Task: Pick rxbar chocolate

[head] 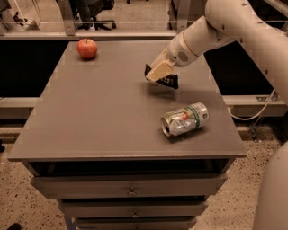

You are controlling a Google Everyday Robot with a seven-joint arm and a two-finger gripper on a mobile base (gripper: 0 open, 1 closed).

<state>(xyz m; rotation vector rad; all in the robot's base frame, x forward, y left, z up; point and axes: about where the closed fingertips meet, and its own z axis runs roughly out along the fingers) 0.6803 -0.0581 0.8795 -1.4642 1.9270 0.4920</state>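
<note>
Grey and flat, the tabletop (90,117) sat over a stack of drawers (130,186), with a railing and an office chair (92,9) behind it. Over the table's far right part, the gripper (158,72) had its pale fingers (155,73) pressed together on the rxbar chocolate (169,81), pinching the black bar across its middle. The bar sat tilted, one dark end poking out toward 10 o'clock and the other toward 4 o'clock of the fingers. A faint shadow lay on the table just under it; I could not tell whether it touched the surface. The white arm (234,22) ran back from the gripper toward 2 o'clock. A dented silver-green can (185,118) lay on its side at 5 o'clock, near but apart. A red apple (87,48) stood well apart at 10 o'clock, near the far left corner.
</note>
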